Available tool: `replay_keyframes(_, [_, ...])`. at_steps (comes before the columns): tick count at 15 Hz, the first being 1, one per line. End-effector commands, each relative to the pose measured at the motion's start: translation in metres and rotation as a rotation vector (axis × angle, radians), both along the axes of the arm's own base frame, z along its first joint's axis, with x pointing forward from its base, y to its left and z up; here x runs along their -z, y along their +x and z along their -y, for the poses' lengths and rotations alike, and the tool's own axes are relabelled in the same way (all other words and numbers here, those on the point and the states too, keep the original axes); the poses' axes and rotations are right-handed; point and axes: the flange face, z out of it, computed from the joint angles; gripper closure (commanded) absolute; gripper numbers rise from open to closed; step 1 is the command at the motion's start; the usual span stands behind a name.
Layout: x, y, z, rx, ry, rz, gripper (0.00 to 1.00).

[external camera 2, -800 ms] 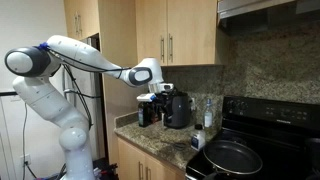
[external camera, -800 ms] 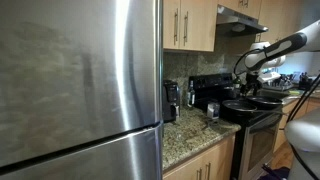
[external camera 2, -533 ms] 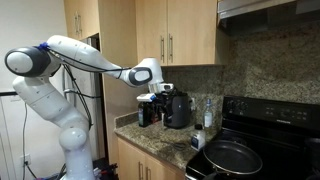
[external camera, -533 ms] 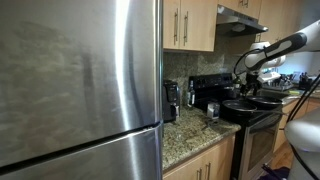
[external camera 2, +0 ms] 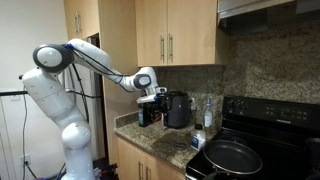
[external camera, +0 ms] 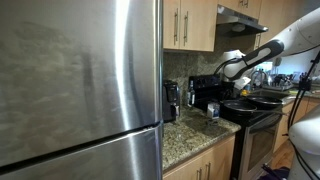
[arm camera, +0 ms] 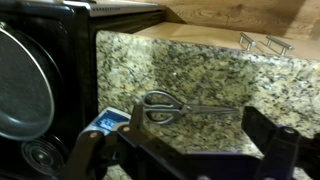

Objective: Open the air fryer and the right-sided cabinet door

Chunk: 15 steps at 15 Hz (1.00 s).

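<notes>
Left to right in an exterior view: gripper [external camera 2: 151, 99] hangs just left of the air fryer [external camera 2: 178, 110], jaws wide, nothing held. Air fryer stands on the granite counter [external camera 2: 165, 143] near the far wall, drawer apparently shut. Above it, right-sided cabinet door [external camera 2: 193, 33] lies flush, closed. Judgement: neither opening started; both remain.

White arm [external camera 2: 105, 64] in a high elbow arch, gripper [external camera 2: 152, 97] forward and low, fingers [arm camera: 283, 148] wide apart
</notes>
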Motion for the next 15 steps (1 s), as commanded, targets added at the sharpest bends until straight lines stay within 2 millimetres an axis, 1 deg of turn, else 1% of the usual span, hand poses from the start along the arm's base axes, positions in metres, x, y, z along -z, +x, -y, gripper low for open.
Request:
replay_keyframes(1, [0.003,0.021,-0.086,-0.193,-0.065,0.037,0.00])
replay_keyframes(2, [0.006,0.012,-0.060,-0.118,-0.030,0.016,0.00])
replay_keyframes(3, [0.007,0.014,-0.083,-0.157,-0.041,0.023,0.00])
replay_keyframes(4, [0.006,0.014,-0.095,-0.178,-0.046,0.027,0.00])
replay_keyframes(5, [0.004,0.015,-0.097,-0.184,-0.048,0.030,0.00])
replay_keyframes(6, [0.005,0.035,-0.098,-0.153,-0.075,-0.001,0.00])
replay_keyframes(7, [0.014,0.049,-0.095,-0.146,-0.069,0.015,0.00])
replay_keyframes(8, [0.018,0.063,-0.098,-0.151,-0.034,0.071,0.00])
replay_keyframes(10, [0.022,0.093,-0.116,-0.148,0.061,0.183,0.00])
replay_keyframes(12, [0.033,0.120,-0.131,-0.139,0.147,0.255,0.00])
replay_keyframes(13, [0.041,0.125,-0.142,-0.142,0.218,0.247,0.00])
replay_keyframes(14, [0.052,0.124,-0.162,-0.159,0.271,0.221,0.00])
replay_keyframes(15, [0.055,0.123,-0.169,-0.186,0.299,0.192,0.00])
